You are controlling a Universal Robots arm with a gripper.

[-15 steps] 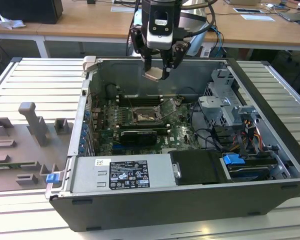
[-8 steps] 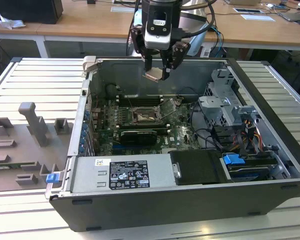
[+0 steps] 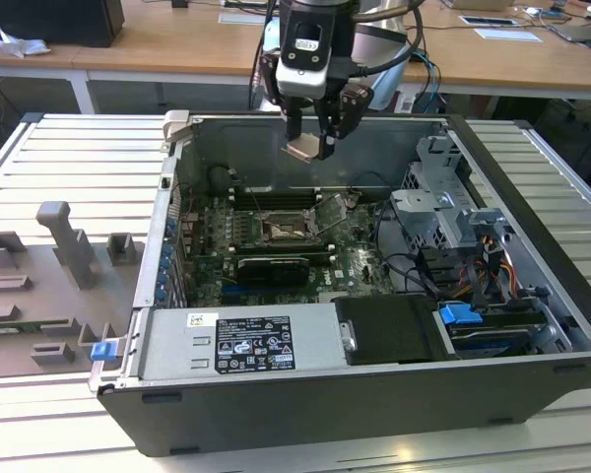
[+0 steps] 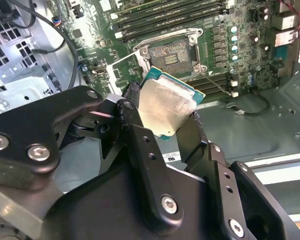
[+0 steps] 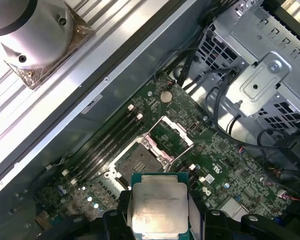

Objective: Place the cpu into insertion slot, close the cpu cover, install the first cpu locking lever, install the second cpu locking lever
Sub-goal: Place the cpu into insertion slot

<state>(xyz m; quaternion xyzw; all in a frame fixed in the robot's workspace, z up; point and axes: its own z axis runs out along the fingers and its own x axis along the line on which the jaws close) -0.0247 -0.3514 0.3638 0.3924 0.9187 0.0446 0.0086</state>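
Observation:
My gripper [image 3: 310, 146] hangs above the open computer case, shut on the cpu [image 3: 302, 149], a small flat square chip with a dull silver-beige face. In both wrist views the cpu [image 4: 165, 106] [image 5: 157, 204] sits clamped between the two black fingers [image 4: 132, 112] by its opposite edges. Below it on the green board lies the insertion slot [image 3: 280, 229] [image 4: 172, 52] [image 5: 138, 160], uncovered, with a dark centre and a metal rim. The cpu cover [image 5: 173, 136] [image 4: 123, 69] [image 3: 331, 211] stands swung open beside the slot. The cpu is well above the slot, not touching it.
Long black memory sticks [image 3: 276, 196] run behind the slot and a black graphics card [image 3: 273, 266] lies in front. A power supply [image 3: 241, 340] fills the case front, and a metal drive cage [image 3: 443, 207] with cables is at the exterior view's right. Grey fixtures [image 3: 69, 246] stand on the table outside.

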